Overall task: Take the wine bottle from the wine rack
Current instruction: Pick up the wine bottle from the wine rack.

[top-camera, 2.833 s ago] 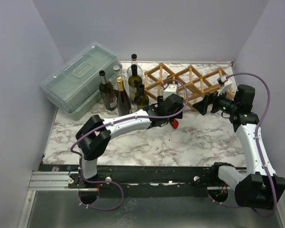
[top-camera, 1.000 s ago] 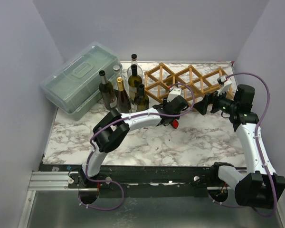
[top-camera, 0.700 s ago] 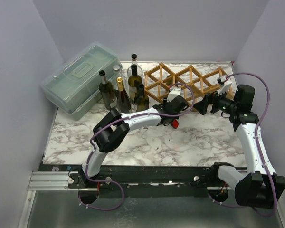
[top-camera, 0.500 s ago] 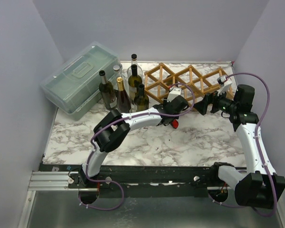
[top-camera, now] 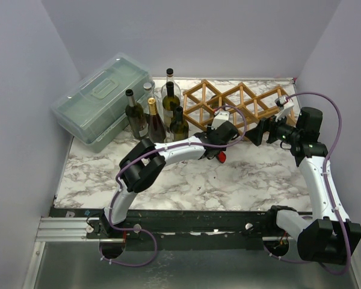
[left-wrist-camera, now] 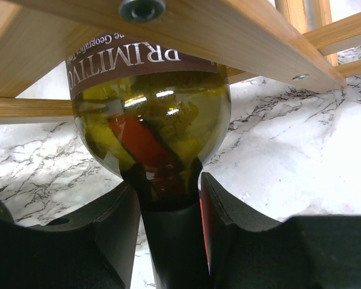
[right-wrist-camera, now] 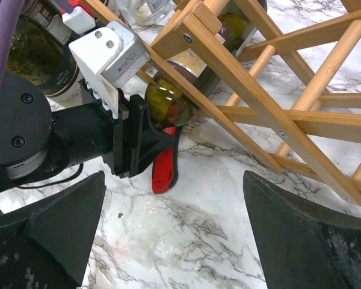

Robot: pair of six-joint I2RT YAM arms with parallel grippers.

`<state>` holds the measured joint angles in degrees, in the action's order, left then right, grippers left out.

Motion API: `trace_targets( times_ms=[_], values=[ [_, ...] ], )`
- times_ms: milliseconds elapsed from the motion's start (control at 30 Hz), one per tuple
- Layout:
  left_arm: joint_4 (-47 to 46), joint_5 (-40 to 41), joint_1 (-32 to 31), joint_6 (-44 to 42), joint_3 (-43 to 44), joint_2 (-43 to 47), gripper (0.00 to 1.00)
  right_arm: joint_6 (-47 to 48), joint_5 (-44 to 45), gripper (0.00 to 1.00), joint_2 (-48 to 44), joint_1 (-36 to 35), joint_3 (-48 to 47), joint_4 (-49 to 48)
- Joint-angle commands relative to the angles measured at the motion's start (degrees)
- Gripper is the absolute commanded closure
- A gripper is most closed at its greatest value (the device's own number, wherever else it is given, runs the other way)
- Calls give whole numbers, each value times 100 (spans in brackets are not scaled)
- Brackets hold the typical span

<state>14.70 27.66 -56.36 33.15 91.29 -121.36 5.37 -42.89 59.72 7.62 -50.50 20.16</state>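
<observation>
- Left gripper (left-wrist-camera: 168, 191) sits nearly closed around the neck of the wine bottle (left-wrist-camera: 150, 120). Its black fingers (left-wrist-camera: 123, 217) press the glass on either side, just outside the near face of the wine rack (left-wrist-camera: 246, 33).
- Right gripper (right-wrist-camera: 174, 198) hangs off the rack's right end with its jaws spread wide. It holds nothing and faces along the rack's near side toward the bottle.
- The bottle lies on its side in a cell toward the rack's left end. Its body and label sit under the wooden slats, and its black-topped neck points out of the near side.
- Progress, as far as can be judged: the grip looks made, but the bottle has not yet come out, since only the neck is clear of the frame. It must be drawn out along its own length, free of the slats, and then set down off the rack.
- A white marble-patterned tabletop (top-camera: 240, 180) carries the rack toward its far edge. A cluster of standing bottles (top-camera: 153, 120) is just left of the rack, and a translucent green-grey lidded box (top-camera: 102, 99) lies farther left.
- Plain pale walls (top-camera: 198, 36) close in behind the rack and on both sides.
</observation>
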Motion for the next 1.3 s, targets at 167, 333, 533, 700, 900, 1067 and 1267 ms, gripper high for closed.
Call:
trace_targets(
  times_ms=[167, 333, 533, 700, 900, 1067, 1267],
  values=[
    [-59, 9, 29, 25, 221, -229, 58, -9, -52, 1, 25, 30, -85, -46],
    [-63, 21, 28, 25, 214, -221, 59, -9, -61, 1, 23, 27, -91, -38],
    [-63, 16, 28, -9, 219, -165, 78, -9, -62, 1, 26, 26, -88, -43],
    [-69, 71, 28, -14, 88, 87, 98, -9, -57, 1, 27, 23, -91, -39],
    [-68, 121, 15, 38, -47, 447, 100, -5, -57, 1, 25, 22, -87, -38],
    [-34, 92, -5, 178, -156, 643, 100, 0, -61, 1, 17, 22, -76, -39],
    [-39, 137, -41, 245, -314, 831, 100, -1, -61, 1, 10, 27, -78, -41]
  ],
)
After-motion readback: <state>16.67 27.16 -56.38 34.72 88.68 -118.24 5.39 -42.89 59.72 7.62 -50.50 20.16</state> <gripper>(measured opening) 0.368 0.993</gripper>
